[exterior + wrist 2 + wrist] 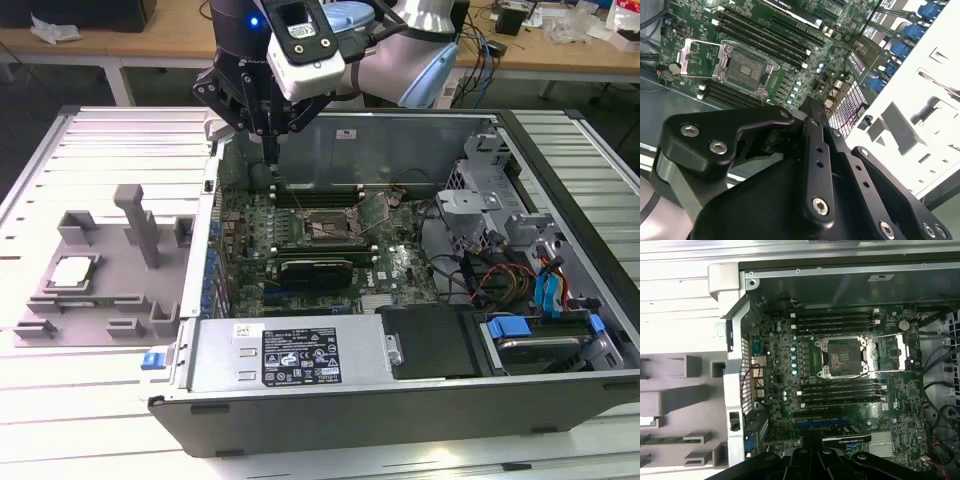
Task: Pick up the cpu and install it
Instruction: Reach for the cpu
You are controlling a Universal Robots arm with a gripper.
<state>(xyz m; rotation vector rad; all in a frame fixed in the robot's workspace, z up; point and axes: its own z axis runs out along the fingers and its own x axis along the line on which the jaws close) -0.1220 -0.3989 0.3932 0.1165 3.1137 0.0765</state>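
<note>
End effector (270, 152) poised over open computer case, black fingers together, nothing gripped. Silvery square cpu (72, 272) seated in grey plastic fixture (130, 300) at exterior view's left, well apart. Edge grip, chip kept level, judged best for pick.

Arm (425, 55) cropped at exterior view's edge, expansion card (850, 436) clear of pincer (812, 452)

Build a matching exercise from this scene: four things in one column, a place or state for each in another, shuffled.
1. cpu
2. socket
3. gripper
4. expansion card

a. in the air above the motherboard
b. open and empty
c. on the grey fixture outside the case
d. on the motherboard, beside the socket

Pairs: 1-c, 2-b, 3-a, 4-d
</note>
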